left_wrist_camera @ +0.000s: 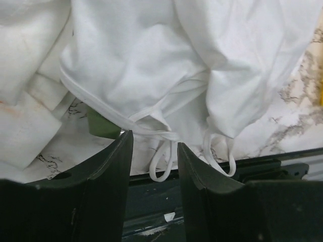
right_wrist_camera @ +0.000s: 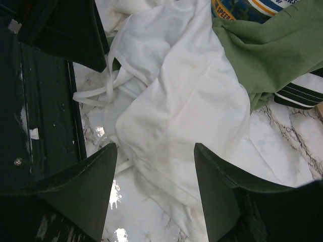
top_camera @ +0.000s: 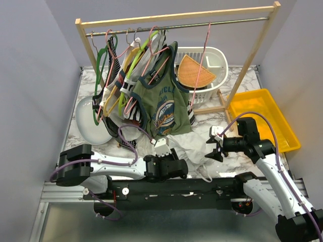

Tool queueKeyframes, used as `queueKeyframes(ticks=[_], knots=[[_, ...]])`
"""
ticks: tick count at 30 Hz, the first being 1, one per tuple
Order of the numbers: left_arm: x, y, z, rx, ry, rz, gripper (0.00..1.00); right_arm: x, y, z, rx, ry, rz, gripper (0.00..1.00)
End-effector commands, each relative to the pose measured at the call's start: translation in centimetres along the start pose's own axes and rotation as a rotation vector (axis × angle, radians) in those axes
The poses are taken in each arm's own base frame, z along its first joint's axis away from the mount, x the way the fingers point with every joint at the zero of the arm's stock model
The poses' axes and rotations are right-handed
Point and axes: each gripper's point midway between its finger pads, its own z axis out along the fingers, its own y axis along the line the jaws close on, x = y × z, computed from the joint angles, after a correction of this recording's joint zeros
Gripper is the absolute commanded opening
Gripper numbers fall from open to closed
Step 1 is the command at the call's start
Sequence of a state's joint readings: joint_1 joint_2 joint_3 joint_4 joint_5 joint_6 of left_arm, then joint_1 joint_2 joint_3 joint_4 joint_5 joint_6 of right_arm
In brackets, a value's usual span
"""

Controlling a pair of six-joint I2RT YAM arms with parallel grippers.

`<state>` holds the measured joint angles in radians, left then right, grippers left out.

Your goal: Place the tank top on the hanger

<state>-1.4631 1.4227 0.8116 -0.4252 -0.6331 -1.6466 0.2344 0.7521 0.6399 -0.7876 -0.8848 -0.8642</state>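
The white tank top (top_camera: 194, 148) lies crumpled on the marble table near its front edge. Its thin straps (left_wrist_camera: 162, 164) droop over that edge. My left gripper (top_camera: 182, 166) sits low at the top's left side, jaws apart (left_wrist_camera: 154, 141). One strap loop hangs just beyond its fingertips and nothing is clamped. My right gripper (top_camera: 212, 145) hovers at the top's right side, open (right_wrist_camera: 154, 151), with white cloth (right_wrist_camera: 171, 111) below the gap. A bare thin pink hanger (top_camera: 203, 63) hangs from the rack rod.
The wooden rack (top_camera: 176, 17) holds several hangers and an olive-green tank top (top_camera: 161, 103) that reaches down to the white one. A white basket (top_camera: 214, 55) stands behind it, a yellow bin (top_camera: 262, 116) at right, a white bowl (top_camera: 88, 121) at left. A black rail (right_wrist_camera: 48, 116) runs along the front.
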Motion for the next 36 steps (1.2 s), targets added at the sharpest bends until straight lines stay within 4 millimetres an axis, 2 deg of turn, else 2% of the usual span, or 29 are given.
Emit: queueKeyframes(ticks=[1,10,18,25,29,33,34,36], knots=[[-0.5,1.2,0.8,-0.093,-0.066,-0.02,0.49,0.3,-0.1,0.2,0.003,0.0,0.011,0.71],[-1.2,0.8,2.3,-0.112,-0.074,-0.055,0.47,0.3,0.0,0.2,0.002,0.0,0.014,0.71],[-1.1,0.9,2.6,-0.118,-0.066,-0.053,0.47,0.4,-0.1,0.2,0.004,0.004,0.017,0.71],[-1.2,1.0,2.8,-0.102,-0.072,-0.056,0.31,0.4,0.0,0.2,0.0,0.004,0.02,0.71],[-1.9,1.4,2.6,-0.088,-0.1,-0.047,0.12,0.3,0.1,0.2,-0.005,0.001,0.018,0.71],[-2.7,1.2,2.2,-0.052,-0.126,-0.034,0.07,0.3,0.3,0.2,-0.016,0.003,0.014,0.71],[-2.9,0.5,1.9,-0.02,-0.124,-0.03,0.06,0.3,0.5,0.2,-0.024,0.001,0.011,0.71],[-3.0,0.7,1.6,-0.007,-0.115,-0.021,0.08,0.5,1.1,0.1,-0.054,0.006,-0.003,0.72]])
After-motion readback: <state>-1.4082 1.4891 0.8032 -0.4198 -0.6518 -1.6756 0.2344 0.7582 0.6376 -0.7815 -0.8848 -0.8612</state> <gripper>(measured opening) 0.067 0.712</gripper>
